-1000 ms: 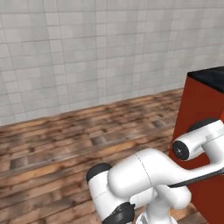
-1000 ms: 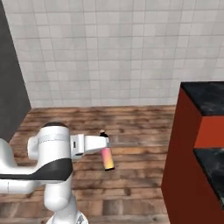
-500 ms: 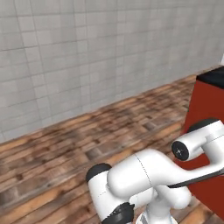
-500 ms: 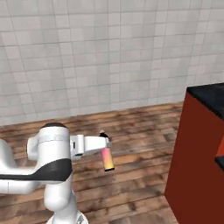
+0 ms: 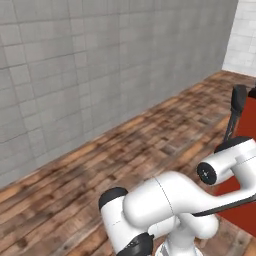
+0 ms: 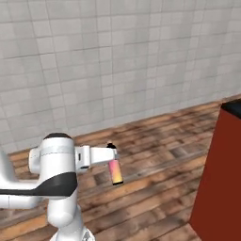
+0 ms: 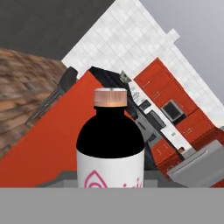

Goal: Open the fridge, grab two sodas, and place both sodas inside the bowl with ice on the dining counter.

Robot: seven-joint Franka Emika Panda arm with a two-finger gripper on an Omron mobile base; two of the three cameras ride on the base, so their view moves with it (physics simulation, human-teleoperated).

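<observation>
My gripper (image 6: 112, 153) is shut on a soda (image 6: 115, 172), a slim pink-to-orange bottle that hangs below the hand over the wooden floor. In the hand view the same soda (image 7: 110, 144) stands close up, with a dark shoulder, a copper cap and a white label. The dining counter (image 6: 220, 179) shows as a red front panel with a black top at the right edge. It appears again as the dining counter (image 5: 247, 216) at the right, and as the dining counter (image 7: 61, 148) behind the bottle. The bowl is out of view.
A grey tiled wall (image 6: 117, 61) runs along the far side of the wooden floor (image 5: 125, 150). A black stool (image 5: 235, 112) stands by the counter's red panel. Red cabinets (image 7: 175, 103) and a grey metal body (image 7: 194, 165) lie far behind the bottle.
The whole picture has swung, so the base has turned. The red counter has slid toward the right edge and more wall shows. The soda stays in the gripper as before.
</observation>
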